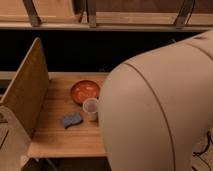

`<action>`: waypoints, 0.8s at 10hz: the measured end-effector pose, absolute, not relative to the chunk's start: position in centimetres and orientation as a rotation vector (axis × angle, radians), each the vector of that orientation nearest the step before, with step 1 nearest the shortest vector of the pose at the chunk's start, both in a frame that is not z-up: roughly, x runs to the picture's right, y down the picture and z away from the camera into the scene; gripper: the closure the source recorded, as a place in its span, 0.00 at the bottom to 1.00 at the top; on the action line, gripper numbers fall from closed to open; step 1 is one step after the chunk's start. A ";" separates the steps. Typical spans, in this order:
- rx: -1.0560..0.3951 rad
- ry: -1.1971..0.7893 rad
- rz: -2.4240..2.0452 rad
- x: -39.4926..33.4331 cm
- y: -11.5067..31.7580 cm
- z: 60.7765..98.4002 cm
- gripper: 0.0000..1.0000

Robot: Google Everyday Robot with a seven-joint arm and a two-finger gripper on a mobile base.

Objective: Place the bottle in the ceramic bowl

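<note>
Arm shell (160,110) is blocking the right half of the view. Gripper is sitting somewhere behind it, out of sight, but it's open. Bottle likewise hidden. Ceramic bowl (85,91) is showing no bottle inside, w/ white cup (91,107) just beside it and sponge (71,120) near. Offsets rel. to gripper: can't give. Judging placement not yet done; drop into bowl is remaining.
</note>
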State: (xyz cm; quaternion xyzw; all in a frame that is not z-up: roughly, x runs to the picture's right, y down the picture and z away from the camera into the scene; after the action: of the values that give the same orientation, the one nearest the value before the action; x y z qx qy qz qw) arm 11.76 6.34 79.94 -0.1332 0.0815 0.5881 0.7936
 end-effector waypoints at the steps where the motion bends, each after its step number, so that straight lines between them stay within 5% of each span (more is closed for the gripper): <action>1: -0.323 0.187 1.298 11.3 7.4 80.9 0.20; 8: -0.425 0.296 1.395 12.4 8.7 88.0 0.20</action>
State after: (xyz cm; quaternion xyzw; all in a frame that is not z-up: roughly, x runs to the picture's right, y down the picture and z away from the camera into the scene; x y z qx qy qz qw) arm 12.41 8.65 88.01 -0.1933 0.1347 0.6349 0.7358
